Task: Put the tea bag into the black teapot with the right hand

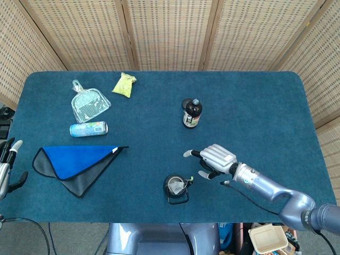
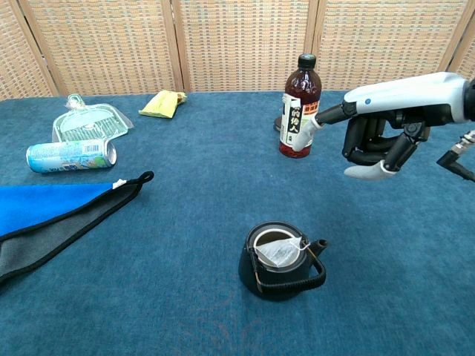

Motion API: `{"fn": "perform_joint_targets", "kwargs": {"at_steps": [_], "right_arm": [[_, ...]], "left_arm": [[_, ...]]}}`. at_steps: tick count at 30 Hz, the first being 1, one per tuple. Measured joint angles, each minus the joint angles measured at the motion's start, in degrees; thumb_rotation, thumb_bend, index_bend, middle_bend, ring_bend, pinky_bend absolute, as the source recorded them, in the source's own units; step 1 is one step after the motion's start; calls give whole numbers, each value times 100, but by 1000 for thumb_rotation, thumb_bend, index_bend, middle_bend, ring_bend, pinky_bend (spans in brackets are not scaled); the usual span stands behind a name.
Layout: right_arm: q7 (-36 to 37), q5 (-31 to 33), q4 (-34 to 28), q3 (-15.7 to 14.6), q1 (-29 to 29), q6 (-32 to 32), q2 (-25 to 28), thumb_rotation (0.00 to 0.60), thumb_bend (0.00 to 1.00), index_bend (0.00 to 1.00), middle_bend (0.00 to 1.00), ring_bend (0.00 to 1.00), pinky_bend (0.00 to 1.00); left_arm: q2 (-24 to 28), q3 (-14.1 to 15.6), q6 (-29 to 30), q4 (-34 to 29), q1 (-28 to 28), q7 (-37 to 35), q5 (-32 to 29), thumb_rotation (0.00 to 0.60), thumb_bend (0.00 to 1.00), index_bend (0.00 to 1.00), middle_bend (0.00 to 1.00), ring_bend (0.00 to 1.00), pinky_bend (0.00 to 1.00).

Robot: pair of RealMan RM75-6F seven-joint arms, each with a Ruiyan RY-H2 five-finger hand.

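Observation:
The black teapot stands near the table's front edge, lid off. The white tea bag lies inside its mouth, with its string draped over the rim toward the spout. My right hand hovers above and to the right of the pot, holding nothing; one finger points left toward the bottle and the others are loosely curled. My left hand hovers at the table's left front edge, fingers apart and empty.
A dark tea bottle stands behind the pot, close to my right hand. A blue and grey cloth, a can on its side, a clear dustpan and a yellow packet lie on the left half.

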Motion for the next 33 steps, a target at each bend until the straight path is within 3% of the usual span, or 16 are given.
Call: {"fn": "perform_joint_targets", "kwargs": {"at_steps": [2,7,18,33], "right_arm": [[114,-145,-36,-51,61,-44,58,600,853,212,929,942,940],[335,-521,-126,-207,196,-88,156,600,940,219,946,942,940],[253,-982,-373,-608,650,-586,247,583,983,219,985,976,966],[-335,-820,-514,-762,833,-929,71,555,983,219,989,980,971]], "left_arm": [[56,-8,2,-64,-8,-39,20,600,385,37,0,0,0],[219,-32,12,-206,-29,-72,57,600,385,37,0,0,0],[419,-78,17,-416,-65,10,41,600,385,37,0,0,0],[397,-14,-28,-450,-58,-14,35,600,385,37,0,0,0]]}}
